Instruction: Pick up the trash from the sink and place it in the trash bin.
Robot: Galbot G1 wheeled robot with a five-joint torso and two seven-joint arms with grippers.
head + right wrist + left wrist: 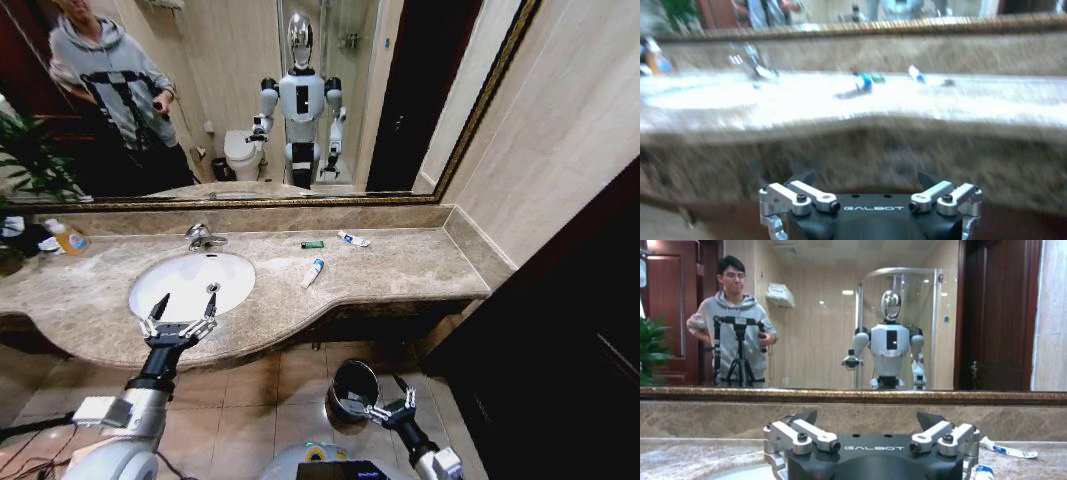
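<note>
While something pale grey, likely trash, already lies in the bin, three pieces lie in plain sight on the beige marble surround [400, 265]: a small white tube with a blue end [313, 272] at about three o'clock from the white oval basin [191, 284], a small flat green packet [313, 244] at roughly two o'clock from it, and a second white tube with blue print [352, 239] just beyond the packet, near the back wall. The basin itself looks bare inside. The chrome tap [203, 237] stands at its twelve o'clock, and an orange-yellow pump bottle [67, 238] sits well off at ten o'clock.

The left gripper [179, 317] hovers over the basin's front edge at six o'clock, fingers spread wide and holding nothing. The small round dark bin with a shiny metal rim [353, 391] stands on the tiled floor [270, 385] below the counter, at about five o'clock from the basin. The right gripper [388, 410] hangs low just beside the bin's rim, fingers apart and empty too.

I judge the task to be under way: every piece on the surround remains to be picked up and carried down.
</note>
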